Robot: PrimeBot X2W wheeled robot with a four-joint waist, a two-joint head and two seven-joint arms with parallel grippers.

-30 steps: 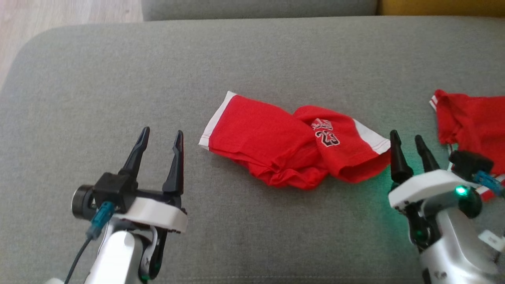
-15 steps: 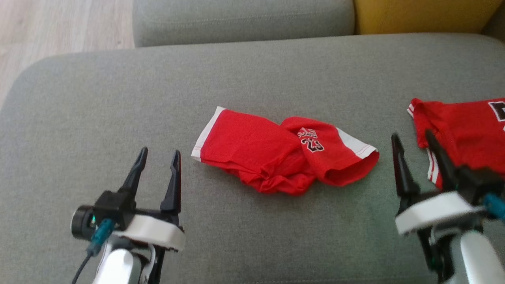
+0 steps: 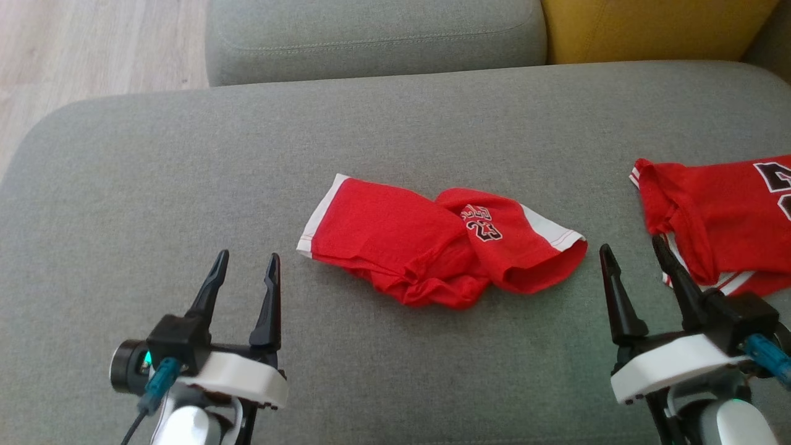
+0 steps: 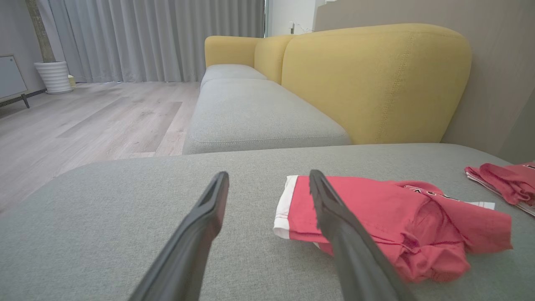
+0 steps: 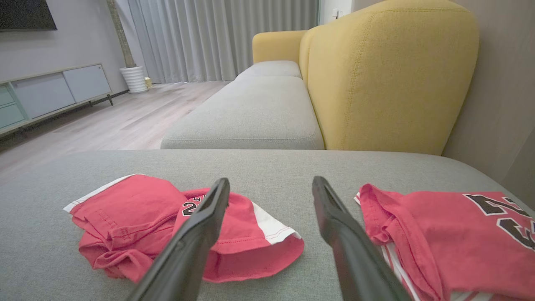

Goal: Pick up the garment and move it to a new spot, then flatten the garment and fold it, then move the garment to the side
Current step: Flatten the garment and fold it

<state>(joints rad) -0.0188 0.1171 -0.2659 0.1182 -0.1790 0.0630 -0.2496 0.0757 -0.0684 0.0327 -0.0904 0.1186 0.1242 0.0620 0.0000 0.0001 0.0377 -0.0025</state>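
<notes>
The garment [image 3: 432,247], a pair of red shorts with white hem bands and a "23" print, lies crumpled in the middle of the grey sofa seat [image 3: 185,161]. It also appears in the left wrist view as the garment [image 4: 376,213] and in the right wrist view as the garment [image 5: 138,213]. My left gripper [image 3: 246,259] stands open, empty, to its lower left. My right gripper [image 3: 631,247] is open and empty just right of the shorts' hem. In the wrist views the left gripper [image 4: 267,177] and the right gripper [image 5: 271,182] show spread fingers with nothing between them.
A red jersey [image 3: 717,216] with black numbers lies flat at the right edge of the seat, close to my right gripper. A second grey cushion [image 3: 377,37] and a yellow backrest [image 3: 655,28] lie beyond. Wooden floor [image 3: 93,43] shows at the far left.
The head camera has tilted up, so more of the far cushion and yellow backrest shows. My right gripper has pulled back from the shorts' hem. The garment lies as before.
</notes>
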